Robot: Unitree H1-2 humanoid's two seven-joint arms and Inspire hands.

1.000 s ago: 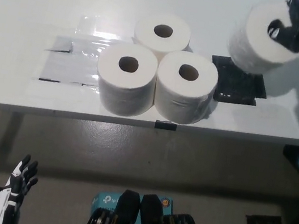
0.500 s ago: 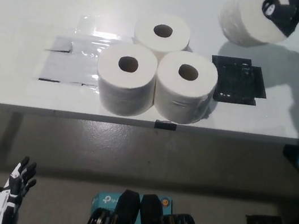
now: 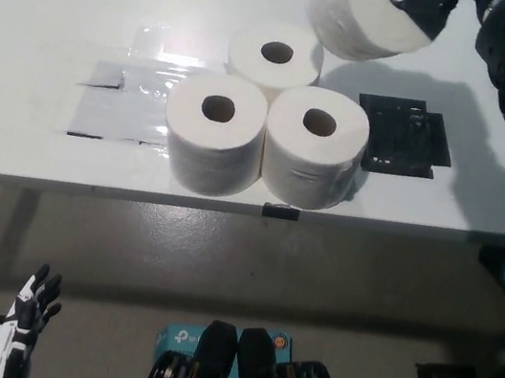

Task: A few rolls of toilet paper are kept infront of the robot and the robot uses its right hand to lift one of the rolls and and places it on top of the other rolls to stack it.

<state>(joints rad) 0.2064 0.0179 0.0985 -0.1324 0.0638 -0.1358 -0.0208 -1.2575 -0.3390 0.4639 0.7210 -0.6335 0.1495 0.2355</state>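
Right hand (image 3: 429, 0) grasps a lifted roll (image 3: 363, 18) above and behind three grouped rolls (image 3: 264, 118) on the table (image 3: 51, 0); stacking not done, left hand (image 3: 25, 318) hangs open.

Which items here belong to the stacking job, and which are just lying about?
Job: held toilet paper roll in the right robot hand; three toilet paper rolls on the table.
Lying about: black square patch, grey taped sheet, resting left robot hand.
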